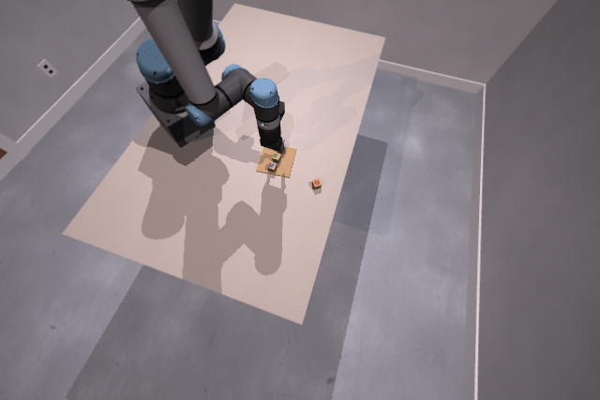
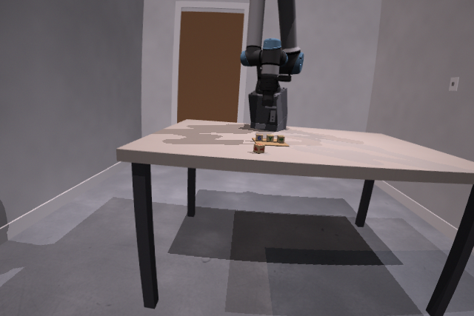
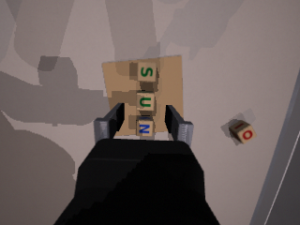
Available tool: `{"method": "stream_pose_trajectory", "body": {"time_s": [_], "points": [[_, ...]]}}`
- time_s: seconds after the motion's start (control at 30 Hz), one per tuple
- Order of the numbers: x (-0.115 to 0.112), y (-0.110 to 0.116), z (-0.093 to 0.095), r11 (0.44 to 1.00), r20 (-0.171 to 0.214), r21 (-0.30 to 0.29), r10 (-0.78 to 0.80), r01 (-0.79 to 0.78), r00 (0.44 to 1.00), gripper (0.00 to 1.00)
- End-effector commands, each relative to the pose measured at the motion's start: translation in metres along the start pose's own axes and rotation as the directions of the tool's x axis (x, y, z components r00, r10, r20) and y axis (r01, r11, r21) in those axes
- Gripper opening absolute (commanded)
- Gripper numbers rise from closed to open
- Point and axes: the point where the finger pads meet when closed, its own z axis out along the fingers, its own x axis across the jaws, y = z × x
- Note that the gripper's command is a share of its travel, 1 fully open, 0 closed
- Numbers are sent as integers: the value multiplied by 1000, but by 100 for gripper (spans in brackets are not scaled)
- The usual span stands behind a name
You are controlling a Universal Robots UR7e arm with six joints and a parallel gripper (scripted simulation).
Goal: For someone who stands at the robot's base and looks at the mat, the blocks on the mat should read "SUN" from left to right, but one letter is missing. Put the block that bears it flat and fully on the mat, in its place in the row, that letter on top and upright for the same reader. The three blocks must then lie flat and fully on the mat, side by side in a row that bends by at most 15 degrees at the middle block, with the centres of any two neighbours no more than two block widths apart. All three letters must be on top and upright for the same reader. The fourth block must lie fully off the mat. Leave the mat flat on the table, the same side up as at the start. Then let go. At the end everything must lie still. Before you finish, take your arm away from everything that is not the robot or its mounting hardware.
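Gripper (image 3: 144, 123) — fingers spread wide, raised above the N block (image 3: 144, 127); U block (image 3: 145, 101) and S block (image 3: 147, 72) close the row beyond on the mat (image 3: 171, 75); O block (image 3: 244, 131) well apart — bare table (image 2: 344, 152) between.

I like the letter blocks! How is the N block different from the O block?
The N block lies on the tan mat, in a row; the O block sits alone off the mat. The N is blue; the O is red. The N block lies below the open gripper; the O block is well aside. Both are small wooden-looking cubes.
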Motion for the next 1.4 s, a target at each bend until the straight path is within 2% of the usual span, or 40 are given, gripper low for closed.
{"method": "stream_pose_trajectory", "body": {"time_s": [0.0,0.77,1.03,1.37], "points": [[0,0,0,1000,-1,0,0,0,1000,100],[0,0,-4,1000,-1,0,0,0,1000,100],[0,0,-15,1000,-1,0,0,0,1000,100],[0,0,-45,1000,-1,0,0,0,1000,100]]}}
